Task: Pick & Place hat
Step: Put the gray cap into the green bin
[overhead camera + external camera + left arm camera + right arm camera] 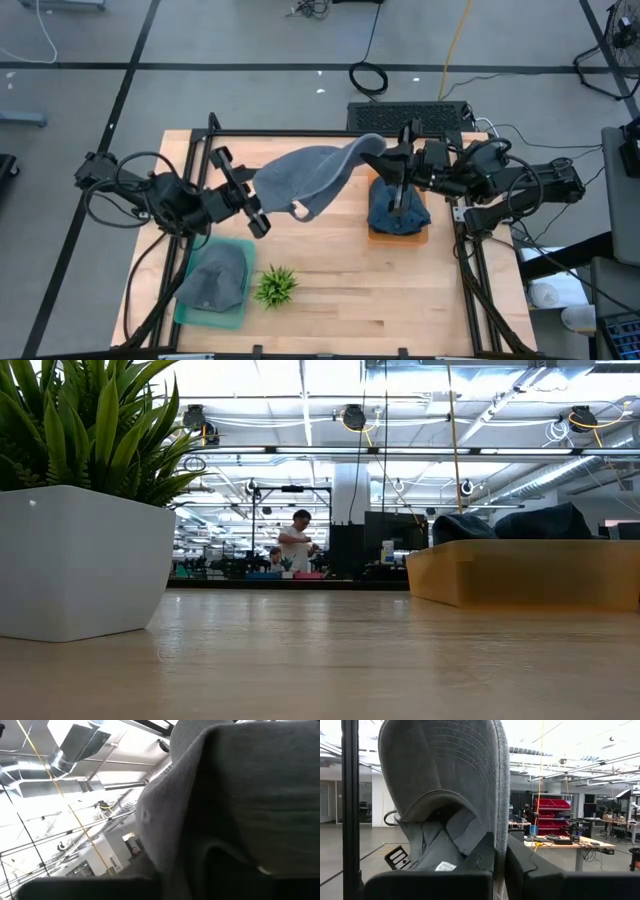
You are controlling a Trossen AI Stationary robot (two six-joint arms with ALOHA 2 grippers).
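A grey hat [305,180] is held up in the air above the table [340,290], stretched between the two grippers. The right gripper [378,152] is clenched on the brim, which is pinched between its jaws as the right wrist view shows, with the crown hanging out beyond the fingertips. The left gripper [255,205] is placed at the opposite edge of the hat, with cloth lying right against its jaws; whether they are fully clamped on the cloth cannot be told. The step in hand is judged to be a handover or a two-handed carry, partway between pick and place. Below and behind the right jaws, an orange tray [398,236] with dark blue hats is seen; below the left jaws, a green tray [210,318] already holds another grey hat [215,280]. Next, a firm left hold is called for before the brim is let go.
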